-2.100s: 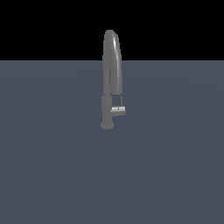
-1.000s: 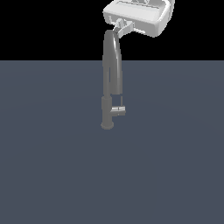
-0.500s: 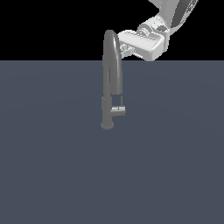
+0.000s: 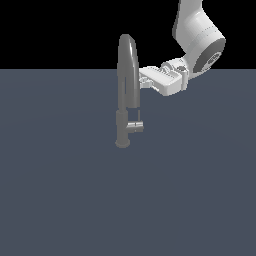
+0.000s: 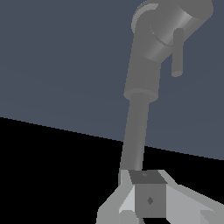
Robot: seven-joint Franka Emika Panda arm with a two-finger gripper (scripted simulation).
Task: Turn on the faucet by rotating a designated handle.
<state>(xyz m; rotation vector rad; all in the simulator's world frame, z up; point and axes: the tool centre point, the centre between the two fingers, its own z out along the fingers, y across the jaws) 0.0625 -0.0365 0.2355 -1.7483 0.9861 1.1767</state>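
- Currently approach step: Panda arm (image 4: 197, 37) reaches in from exterior view's right, gripper (image 4: 145, 79) level w/ the upper faucet (image 4: 126, 90), just beside the arched spout, well above the handle (image 4: 135, 126).
- Faucet stands upright on the dark grey floor (image 4: 60, 200), round base down; handle stub juts from lower column toward exterior view's right, thin lever rod (image 5: 177, 52) alongside.
- Gripper state: can't tell. Wrist view shows one dark fingertip pad (image 5: 148, 199) close to the column; gap btwn fingers not clear.
- Nothing gripped yet, judging by both views; handle looks untouched.
- Next move, I'd say: drop down along the column to handle height, line fingers up on the lever rod, then push/rotate it.
- Risk: bumping the spout on descent.
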